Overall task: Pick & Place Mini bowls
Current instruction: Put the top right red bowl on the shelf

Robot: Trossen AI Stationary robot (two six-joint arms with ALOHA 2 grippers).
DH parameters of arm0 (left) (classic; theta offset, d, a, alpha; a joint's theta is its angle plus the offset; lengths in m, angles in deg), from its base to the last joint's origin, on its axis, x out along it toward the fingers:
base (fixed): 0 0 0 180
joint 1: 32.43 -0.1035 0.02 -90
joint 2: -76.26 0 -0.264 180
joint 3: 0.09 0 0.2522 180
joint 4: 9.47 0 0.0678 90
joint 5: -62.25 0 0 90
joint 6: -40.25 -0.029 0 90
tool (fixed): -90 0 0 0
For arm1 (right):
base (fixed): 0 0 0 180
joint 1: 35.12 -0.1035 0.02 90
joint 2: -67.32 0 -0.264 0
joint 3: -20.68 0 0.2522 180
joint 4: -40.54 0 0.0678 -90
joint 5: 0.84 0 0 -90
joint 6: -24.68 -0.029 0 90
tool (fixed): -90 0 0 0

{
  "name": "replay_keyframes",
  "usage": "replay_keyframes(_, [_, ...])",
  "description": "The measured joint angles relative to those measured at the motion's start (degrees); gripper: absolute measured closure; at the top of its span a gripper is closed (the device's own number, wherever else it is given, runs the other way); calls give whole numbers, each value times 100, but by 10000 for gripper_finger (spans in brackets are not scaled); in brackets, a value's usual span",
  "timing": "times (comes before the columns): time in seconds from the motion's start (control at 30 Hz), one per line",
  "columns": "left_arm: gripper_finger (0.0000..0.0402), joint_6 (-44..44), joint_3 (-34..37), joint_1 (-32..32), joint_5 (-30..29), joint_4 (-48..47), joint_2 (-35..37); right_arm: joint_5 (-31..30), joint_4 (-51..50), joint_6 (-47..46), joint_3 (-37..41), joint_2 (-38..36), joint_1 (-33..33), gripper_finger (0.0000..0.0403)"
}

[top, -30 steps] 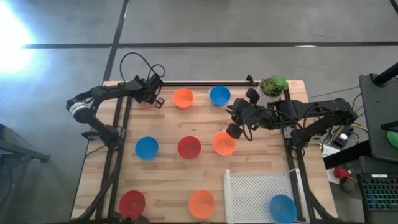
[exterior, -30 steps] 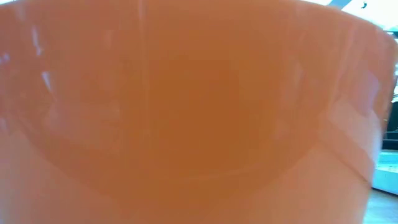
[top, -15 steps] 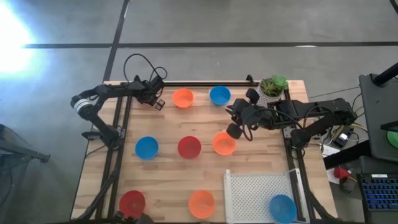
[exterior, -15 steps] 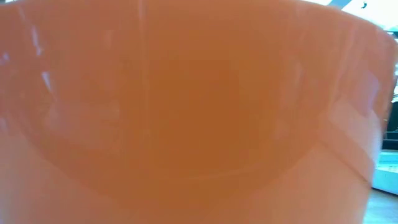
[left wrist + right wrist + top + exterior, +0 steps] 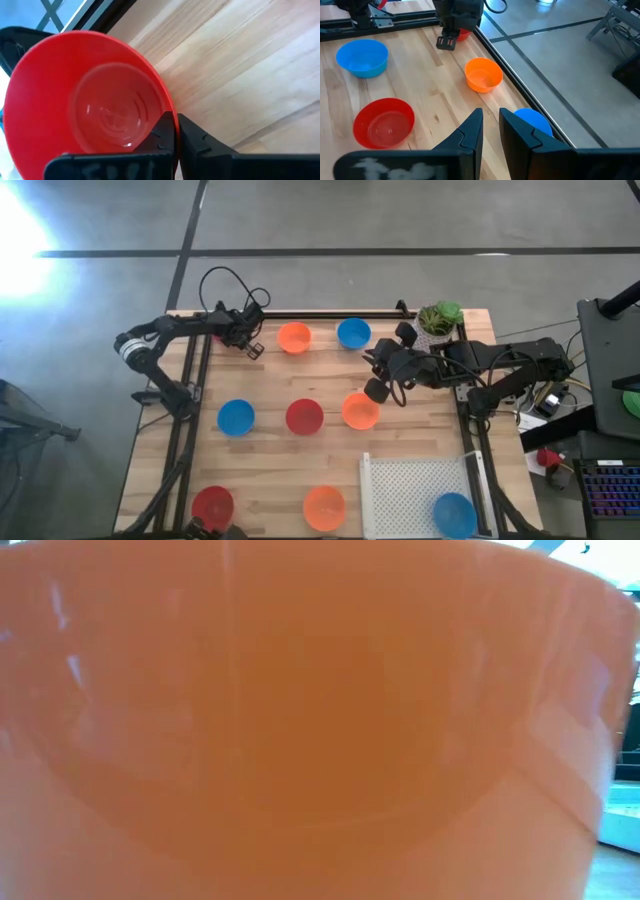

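Observation:
Mini bowls lie scattered on the wooden table [image 5: 270,455]. A red one [image 5: 85,100] is at the far left corner, with my left gripper [image 5: 248,340] shut on it. From above the gripper covers this bowl. Further bowls are orange [image 5: 294,337], blue [image 5: 353,333], blue [image 5: 236,417], red [image 5: 304,416], orange [image 5: 360,411], red [image 5: 212,505] and orange [image 5: 323,506]. My right gripper [image 5: 385,383] hangs above the table between the far blue bowl and the middle orange one. Its fingers [image 5: 470,131] stand narrowly open, with nothing between them. My left gripper pinches the red bowl's rim [image 5: 170,112], one finger inside the bowl and one outside against its wall. The fingers come steeply from above, slanting toward the far left corner. Whether the bowl's base is on the table I cannot tell.
A white perforated tray [image 5: 415,485] at the near right holds a blue bowl [image 5: 454,513]. A white pot with a green plant [image 5: 438,318] stands at the far right corner. An orange bowl wall [image 5: 300,720] fills the low view.
My left arm has settled slightly over the far left corner and its cable loop has shifted. The right arm and the bowls on the table have kept still.

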Motion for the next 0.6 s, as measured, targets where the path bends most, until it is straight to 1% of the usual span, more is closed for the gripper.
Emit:
replay_keyframes(0.17, [400,-32,0,248,-3,-33,247,-6,2,-7,0,0,2,344])
replay_keyframes(0.3, [400,-29,0,703,-143,-144,691,-14,0,-27,0,0,1,344])
replay_keyframes(0.4, [401,-25,0,1222,-410,-236,1111,-47,6,74,21,2,1,344])
replay_keyframes(0.53, [401,-69,0,2115,-1069,-246,1596,-61,77,299,212,2,-3,344])
replay_keyframes(0.6, [401,-176,-2,2554,-1308,-248,1752,-60,349,407,384,7,-11,344])
